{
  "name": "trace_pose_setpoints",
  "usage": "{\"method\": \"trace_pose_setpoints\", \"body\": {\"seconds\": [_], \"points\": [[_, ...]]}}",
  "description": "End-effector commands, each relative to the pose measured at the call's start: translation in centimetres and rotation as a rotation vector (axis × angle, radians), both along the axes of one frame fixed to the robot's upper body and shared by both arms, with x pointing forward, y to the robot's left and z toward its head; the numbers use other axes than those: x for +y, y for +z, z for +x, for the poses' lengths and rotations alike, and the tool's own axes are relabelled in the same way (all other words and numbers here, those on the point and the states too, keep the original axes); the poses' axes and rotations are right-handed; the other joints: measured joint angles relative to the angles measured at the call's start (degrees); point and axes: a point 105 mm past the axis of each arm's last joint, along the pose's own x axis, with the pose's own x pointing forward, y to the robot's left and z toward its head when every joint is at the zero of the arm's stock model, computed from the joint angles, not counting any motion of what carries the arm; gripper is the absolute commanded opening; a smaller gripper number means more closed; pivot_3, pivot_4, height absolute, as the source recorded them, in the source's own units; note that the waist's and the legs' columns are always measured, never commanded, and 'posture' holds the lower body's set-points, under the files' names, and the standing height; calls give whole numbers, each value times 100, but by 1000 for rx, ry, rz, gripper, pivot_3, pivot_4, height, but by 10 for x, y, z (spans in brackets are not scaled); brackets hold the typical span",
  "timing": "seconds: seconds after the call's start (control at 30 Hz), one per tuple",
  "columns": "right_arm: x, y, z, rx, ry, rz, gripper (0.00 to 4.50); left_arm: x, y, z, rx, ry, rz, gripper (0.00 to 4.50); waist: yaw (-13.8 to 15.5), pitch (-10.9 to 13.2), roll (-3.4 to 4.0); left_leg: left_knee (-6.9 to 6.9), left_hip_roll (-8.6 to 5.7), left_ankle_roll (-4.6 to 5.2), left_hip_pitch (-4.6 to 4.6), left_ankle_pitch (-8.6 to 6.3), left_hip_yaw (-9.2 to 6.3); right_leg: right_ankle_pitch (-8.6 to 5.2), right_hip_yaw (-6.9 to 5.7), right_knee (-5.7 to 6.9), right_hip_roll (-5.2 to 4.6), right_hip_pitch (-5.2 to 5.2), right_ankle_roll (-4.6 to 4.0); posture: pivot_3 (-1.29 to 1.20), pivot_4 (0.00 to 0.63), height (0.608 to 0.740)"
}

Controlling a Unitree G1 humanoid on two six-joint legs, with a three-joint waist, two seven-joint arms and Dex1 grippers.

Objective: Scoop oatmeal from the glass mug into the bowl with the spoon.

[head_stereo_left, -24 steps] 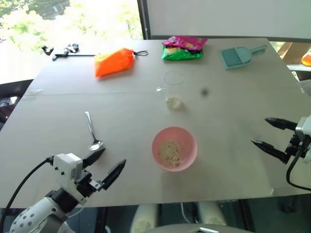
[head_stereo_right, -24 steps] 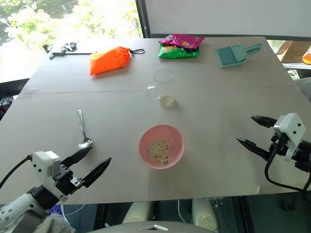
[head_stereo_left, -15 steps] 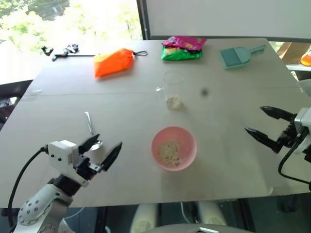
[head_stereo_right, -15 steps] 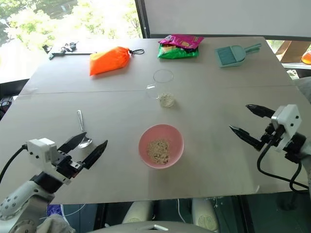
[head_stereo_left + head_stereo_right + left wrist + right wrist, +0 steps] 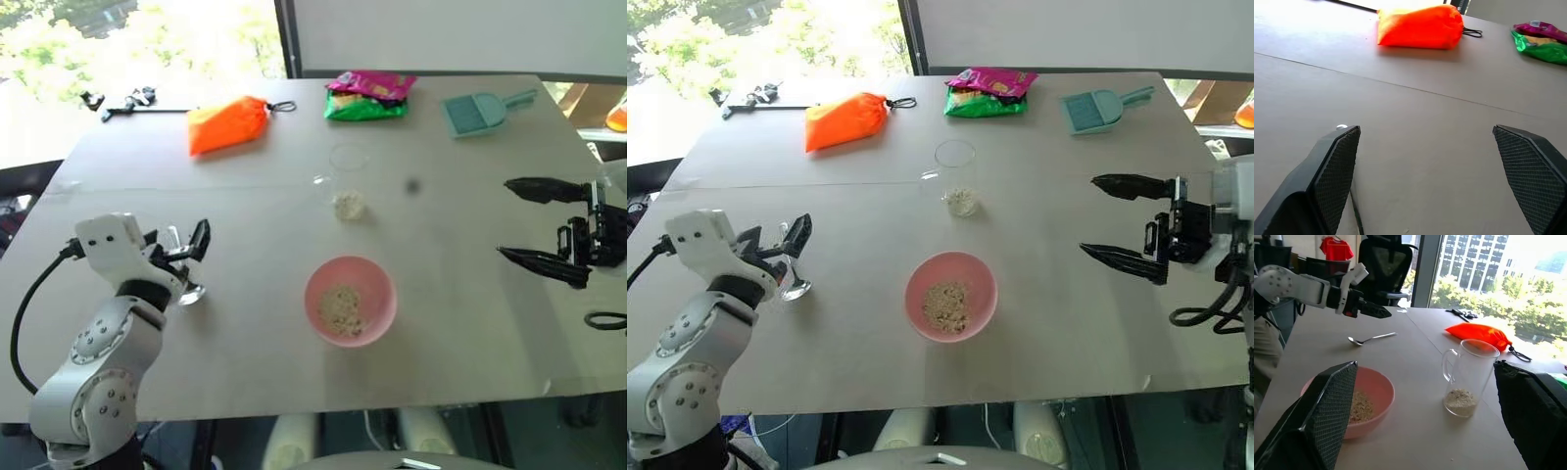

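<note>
The clear glass mug [image 5: 348, 179] stands at mid-table with a little oatmeal [image 5: 350, 205] in its bottom. Nearer me sits the pink bowl [image 5: 384, 286], holding more oatmeal [image 5: 342, 307]. The silver spoon [image 5: 795, 290] lies flat to the bowl's left. My left gripper [image 5: 776, 239] hovers open and level right above its handle, which is partly hidden. Off to the right, my right gripper [image 5: 506, 218] is open, pointing left toward mug and bowl with a wide gap to both. The right wrist view looks between its fingers [image 5: 1327, 416] at the mug [image 5: 1469, 377], bowl [image 5: 1385, 387] and spoon [image 5: 1371, 338].
Along the far edge lie an orange pouch [image 5: 230, 124], a green and pink snack pack [image 5: 370, 98] and a teal dustpan [image 5: 477, 114]. A black tool [image 5: 122, 102] sits at the far left corner. A seam runs across the table just behind the mug.
My left arm has lifted and moved forward, bringing its open gripper over the spoon's handle. My right gripper has risen and swung round, now pointing left. Both stay open.
</note>
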Motion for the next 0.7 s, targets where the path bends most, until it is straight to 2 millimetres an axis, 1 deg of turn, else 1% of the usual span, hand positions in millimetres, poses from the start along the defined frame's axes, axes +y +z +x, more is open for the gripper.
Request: {"method": "trace_pose_setpoints", "body": {"seconds": [0.03,0.13,0.2,0.27,0.37,0.43,0.53,0.7], "points": [[2,9,-3,-27,49,16,4487,9,3,-4,20,91,32,4500,6,0,0,0,0,0,0,0,1,0,1,0,0,0,0,0,150,740],[4,12,-2,-30,56,28,4487,6,0,-1,74,111,32,4500,14,0,0,1,-1,-1,0,1,1,0,1,1,-1,0,0,0,150,740],[4,11,-1,-31,54,17,4487,10,-5,2,152,183,49,4500,26,1,-2,1,-1,-1,0,0,-1,0,-1,3,-1,0,0,0,150,740],[3,9,1,-26,46,14,4487,14,-12,3,238,258,28,4500,59,2,-3,3,-3,-1,0,0,-5,0,-5,5,-1,1,0,0,150,740],[3,5,2,-21,40,4,4487,12,-14,9,303,290,-36,4500,99,3,-5,10,-5,-3,-5,2,-4,1,-5,6,-3,0,1,0,150,740],[3,5,2,-18,36,13,4487,14,-19,12,369,337,-78,4500,110,4,-8,11,-5,-15,-7,8,-5,1,-6,6,-3,-1,1,0,150,740],[3,5,3,-18,31,13,4487,11,-23,19,419,338,-131,4500,103,6,-11,10,-5,-23,-10,13,-4,1,-7,7,-2,-6,1,0,150,740],[1,3,4,-18,17,8,4487,13,-43,30,514,376,-169,4500,111,7,-12,10,-6,-25,-12,14,-3,1,-6,4,-3,-6,1,0,150,740]]}}
